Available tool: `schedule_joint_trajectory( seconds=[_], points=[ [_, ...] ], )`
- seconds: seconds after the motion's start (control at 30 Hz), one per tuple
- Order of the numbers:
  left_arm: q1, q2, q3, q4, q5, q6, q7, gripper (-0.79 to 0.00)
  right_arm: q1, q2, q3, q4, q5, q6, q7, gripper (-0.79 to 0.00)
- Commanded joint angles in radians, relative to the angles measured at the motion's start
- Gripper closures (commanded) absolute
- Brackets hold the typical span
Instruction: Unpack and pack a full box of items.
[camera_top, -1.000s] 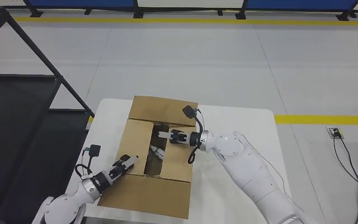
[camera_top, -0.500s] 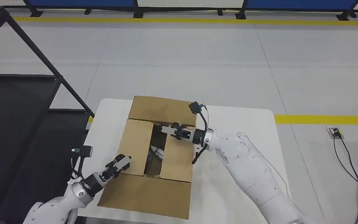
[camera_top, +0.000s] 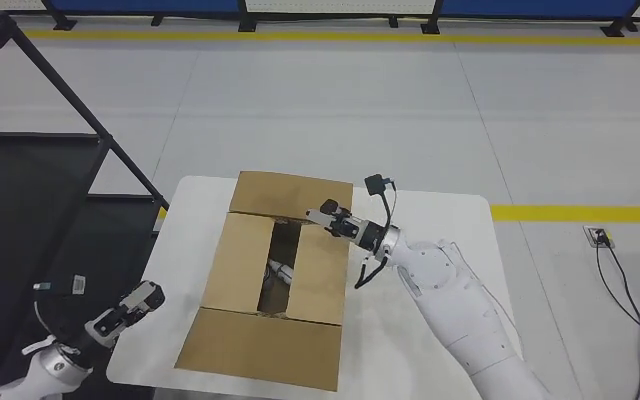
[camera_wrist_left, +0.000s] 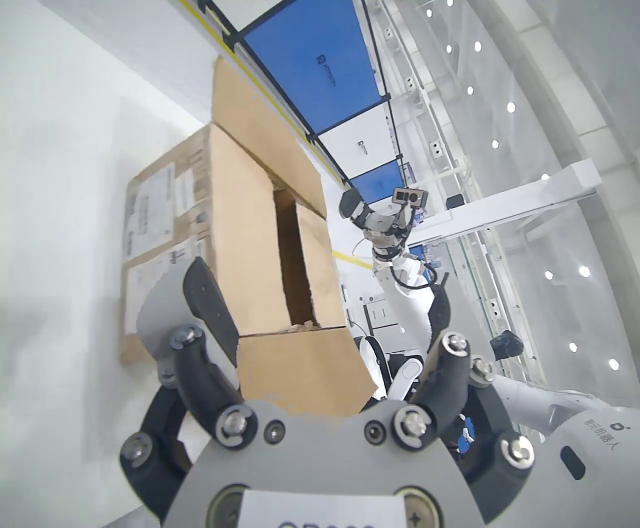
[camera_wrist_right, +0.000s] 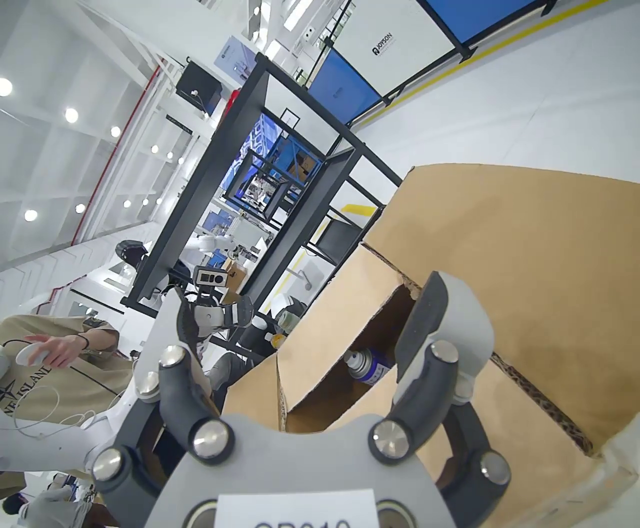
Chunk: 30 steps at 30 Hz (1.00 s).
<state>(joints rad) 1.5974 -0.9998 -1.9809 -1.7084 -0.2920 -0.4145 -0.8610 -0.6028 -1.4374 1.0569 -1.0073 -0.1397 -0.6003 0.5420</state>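
The left tool (camera_top: 137, 301) (camera_wrist_left: 320, 300) is spread wide and empty. Since a second ago it has been drawn off the near left corner of the box (camera_top: 245, 265) (camera_wrist_left: 240, 215) (camera_wrist_right: 500, 240) and is now held over the left edge of the surface (camera_top: 430, 215). The right tool (camera_top: 326, 213) (camera_wrist_right: 310, 300), likewise wide and empty, has been pulled back from the slot between the flaps. It is now held over the far right part of the box.

The box is placed mid-surface. Its two long flaps (camera_top: 318, 275) are folded nearly flat with a narrow slot left between them, and its end flaps (camera_top: 290, 190) are spread outward. A spray can (camera_wrist_right: 365, 365), white-nozzled and blue-labelled, is seen through the slot, partly hidden by the flaps. A black metal frame (camera_top: 100, 140) stands to the left of the surface.

The cardboard is brown and matt, with corrugated, ragged edges, and printed labels are carried on one side.
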Motion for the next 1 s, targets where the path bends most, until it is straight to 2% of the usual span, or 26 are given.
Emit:
schedule_joint_trajectory(
  seconds=[0.0, 0.1, 0.23, 0.33, 0.4, 0.67, 0.97],
  points=[
    [-0.002, 0.006, -0.009, 0.037, -0.019, -0.018, -0.076, -0.785, -0.003, 0.000, 0.000, -0.002, 0.000, 0.003, -0.004, -0.785],
    [-0.006, 0.017, -0.017, 0.095, -0.026, -0.044, -0.210, -0.785, -0.015, 0.001, 0.009, -0.012, -0.028, 0.047, -0.060, -0.785],
    [-0.021, 0.029, -0.010, 0.147, 0.034, -0.097, -0.315, -0.785, -0.028, 0.007, 0.048, -0.009, -0.098, 0.092, -0.215, -0.785],
    [-0.020, 0.039, 0.005, 0.157, 0.034, -0.125, -0.420, -0.785, -0.048, 0.008, 0.067, -0.024, -0.133, 0.116, -0.307, -0.785],
    [-0.004, 0.048, 0.024, 0.127, 0.034, -0.099, -0.446, -0.785, -0.057, 0.010, 0.078, -0.030, -0.151, 0.136, -0.348, -0.785],
    [0.096, 0.103, 0.100, -0.013, 0.016, -0.092, -0.453, -0.785, -0.048, 0.003, 0.085, 0.004, -0.156, 0.202, -0.399, -0.785],
    [0.149, 0.159, 0.104, -0.056, -0.088, -0.140, -0.405, -0.785, 0.039, -0.017, 0.067, 0.144, -0.074, 0.273, -0.305, -0.785]
  ],
)
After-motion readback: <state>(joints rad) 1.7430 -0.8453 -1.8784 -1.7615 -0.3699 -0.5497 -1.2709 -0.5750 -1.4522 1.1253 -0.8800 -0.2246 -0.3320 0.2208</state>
